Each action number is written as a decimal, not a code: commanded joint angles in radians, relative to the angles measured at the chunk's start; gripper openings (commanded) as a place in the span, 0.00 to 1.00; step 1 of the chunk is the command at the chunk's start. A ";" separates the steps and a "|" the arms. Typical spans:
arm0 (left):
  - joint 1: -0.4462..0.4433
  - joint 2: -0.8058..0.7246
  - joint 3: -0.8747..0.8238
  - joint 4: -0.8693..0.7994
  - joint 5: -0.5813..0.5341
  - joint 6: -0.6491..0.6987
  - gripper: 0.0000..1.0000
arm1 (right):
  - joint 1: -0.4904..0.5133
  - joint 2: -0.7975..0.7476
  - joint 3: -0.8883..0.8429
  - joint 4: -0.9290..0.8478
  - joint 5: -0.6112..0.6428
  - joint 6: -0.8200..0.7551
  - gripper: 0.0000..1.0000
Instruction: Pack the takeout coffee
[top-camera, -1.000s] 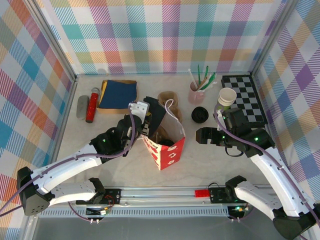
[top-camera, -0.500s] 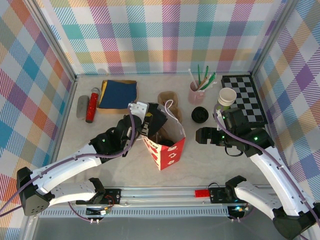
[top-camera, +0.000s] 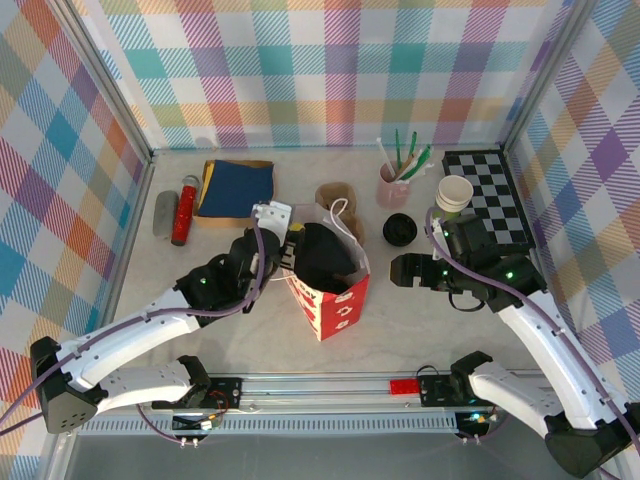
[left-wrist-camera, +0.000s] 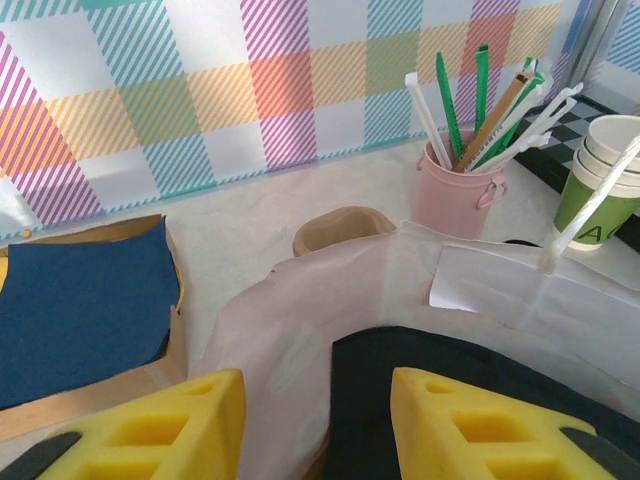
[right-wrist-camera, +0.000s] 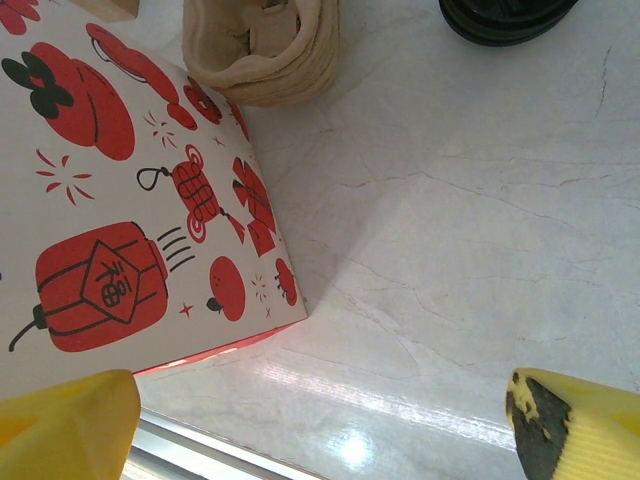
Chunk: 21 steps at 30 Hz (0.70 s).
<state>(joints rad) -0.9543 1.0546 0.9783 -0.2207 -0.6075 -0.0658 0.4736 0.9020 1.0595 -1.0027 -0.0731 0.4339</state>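
Plaid walls are enclosing a pale marble table (top-camera: 420, 330). From above, a stack of black cup lids is lying right of the red-printed bag (top-camera: 335, 305), just beyond the right gripper (top-camera: 400, 271). The left gripper (top-camera: 290, 254) is hovering at the bag's left rim. On the left wrist, yellow fingers (left-wrist-camera: 200, 420) are standing apart over the bag's mouth. On the right wrist, the jaws are gaping wide around nothing.

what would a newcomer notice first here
The red-and-white printed paper bag stands open mid-table, with the left gripper at its mouth. Just beyond it to the right sit a stack of black cup lids and a pink cup of straws, against loud plaid walls.
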 joint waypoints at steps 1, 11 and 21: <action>-0.008 -0.005 0.039 -0.011 -0.014 0.005 0.44 | 0.011 0.003 0.021 0.016 -0.014 -0.006 0.94; -0.008 -0.023 0.151 -0.134 0.025 -0.010 0.55 | 0.082 0.046 0.095 -0.004 0.018 -0.040 0.96; -0.008 -0.032 0.291 -0.386 0.031 -0.103 0.67 | 0.166 0.141 0.259 -0.053 0.072 -0.101 0.95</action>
<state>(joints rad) -0.9543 1.0420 1.2194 -0.4881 -0.5816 -0.1169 0.6193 1.0214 1.2613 -1.0233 -0.0257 0.3729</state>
